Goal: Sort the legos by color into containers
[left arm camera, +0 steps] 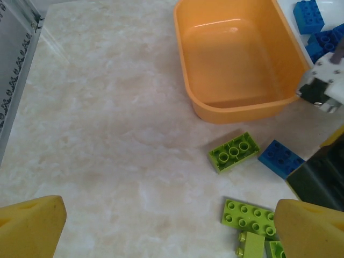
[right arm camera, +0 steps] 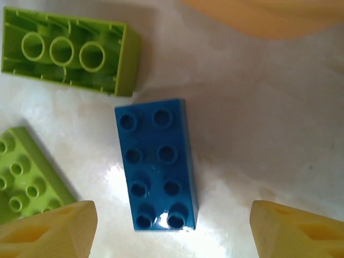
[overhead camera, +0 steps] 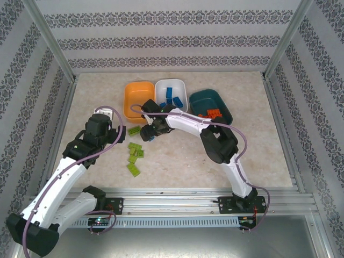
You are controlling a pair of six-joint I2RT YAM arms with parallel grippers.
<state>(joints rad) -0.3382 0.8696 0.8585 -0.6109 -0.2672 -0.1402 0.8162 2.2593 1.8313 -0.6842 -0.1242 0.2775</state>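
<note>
Above 1 blue lego (right arm camera: 157, 164), right gripper (right arm camera: 171, 220) spread wide, empty; left gripper (left arm camera: 171, 226) likewise.

The blue studded plastic brick (right arm camera: 157, 164) is smooth and glossy, with a bright highlight near one end. The orange rounded plastic tub (left arm camera: 236, 59) has a smooth, semi-gloss interior. The beige marble-pattern tabletop (left arm camera: 107, 134) is smooth with a faint sheen.

Right of the blue brick (right arm camera: 158, 164) the surface (right arm camera: 269, 140) was free; an overturned lime brick (right arm camera: 67, 54) and a second lime brick (right arm camera: 27, 172) crowded its left, the orange tub (right arm camera: 269, 16) close behind.
</note>
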